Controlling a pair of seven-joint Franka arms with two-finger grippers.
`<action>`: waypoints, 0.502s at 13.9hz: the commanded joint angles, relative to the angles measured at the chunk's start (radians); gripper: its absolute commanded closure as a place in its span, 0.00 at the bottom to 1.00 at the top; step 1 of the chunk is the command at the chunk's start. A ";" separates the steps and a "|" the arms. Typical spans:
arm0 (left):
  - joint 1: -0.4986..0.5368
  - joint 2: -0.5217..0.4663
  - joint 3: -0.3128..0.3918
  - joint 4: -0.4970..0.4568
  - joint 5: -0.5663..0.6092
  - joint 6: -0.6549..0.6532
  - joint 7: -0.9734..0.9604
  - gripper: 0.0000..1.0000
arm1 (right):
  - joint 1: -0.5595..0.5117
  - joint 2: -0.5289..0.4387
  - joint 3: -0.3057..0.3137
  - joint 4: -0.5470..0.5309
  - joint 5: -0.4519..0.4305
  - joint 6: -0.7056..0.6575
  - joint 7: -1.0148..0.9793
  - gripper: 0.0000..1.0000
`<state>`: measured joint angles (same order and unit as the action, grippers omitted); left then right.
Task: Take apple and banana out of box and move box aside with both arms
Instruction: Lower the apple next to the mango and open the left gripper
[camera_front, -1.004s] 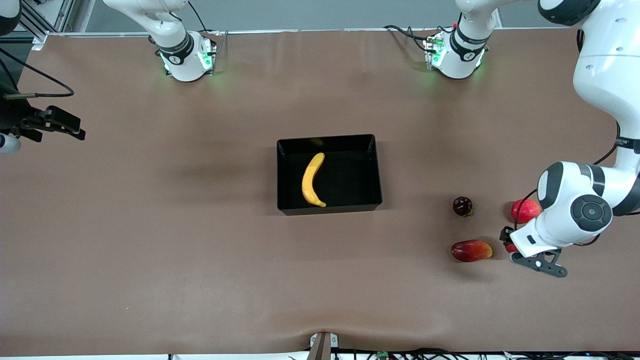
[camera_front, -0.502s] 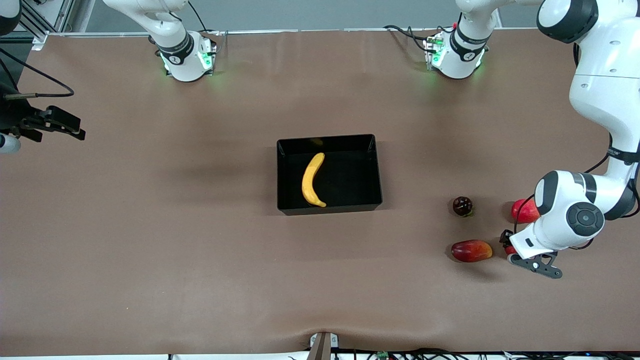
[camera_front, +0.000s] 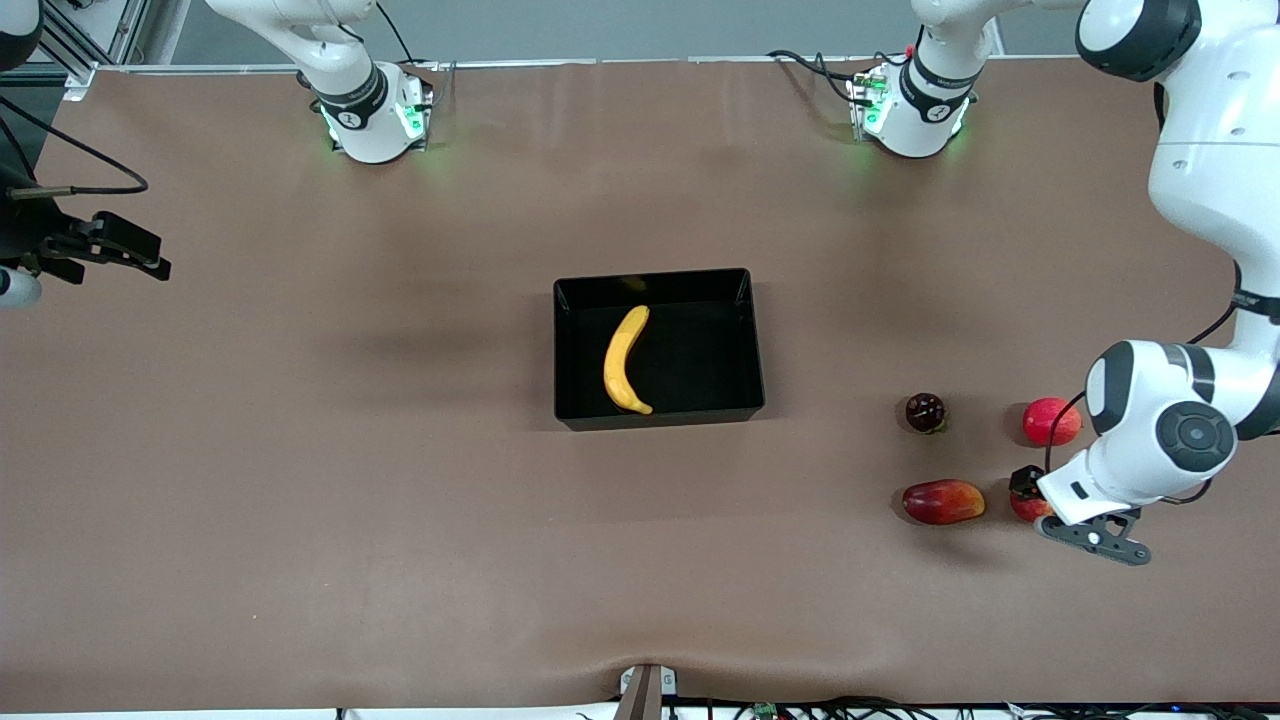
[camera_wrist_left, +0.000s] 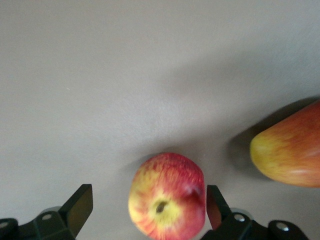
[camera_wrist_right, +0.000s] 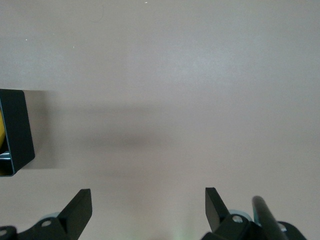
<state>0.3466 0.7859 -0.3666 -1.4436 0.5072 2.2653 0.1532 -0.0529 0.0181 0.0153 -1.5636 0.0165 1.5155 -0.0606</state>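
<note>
The left gripper (camera_wrist_left: 145, 210) has let go, fingers wide around the apple (camera_wrist_left: 167, 196), which sits beside the mango (camera_front: 943, 501); the right gripper (camera_wrist_right: 148, 207) waits open, and the banana (camera_front: 624, 360) in the box (camera_front: 756, 340) looks next.

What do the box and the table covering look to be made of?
Box: likely hard black plastic, glossy, since its walls catch reflections. Table covering: a matte brown sheet, perhaps leatherette or rubber, with soft ripples near its front edge.

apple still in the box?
No. The box holds only the banana; the apple sits on the table between the open left gripper's fingers.
</note>
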 joint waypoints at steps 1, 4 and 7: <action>0.000 -0.103 -0.055 -0.026 -0.042 -0.087 -0.072 0.00 | -0.007 -0.017 0.005 -0.012 -0.004 0.000 -0.011 0.00; -0.004 -0.161 -0.165 -0.027 -0.058 -0.200 -0.214 0.00 | -0.007 -0.017 0.005 -0.012 -0.004 0.000 -0.011 0.00; -0.008 -0.168 -0.291 -0.035 -0.058 -0.260 -0.351 0.00 | -0.007 -0.017 0.005 -0.012 -0.004 0.000 -0.011 0.00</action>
<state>0.3345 0.6340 -0.6006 -1.4479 0.4636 2.0265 -0.1276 -0.0529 0.0181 0.0153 -1.5637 0.0165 1.5155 -0.0612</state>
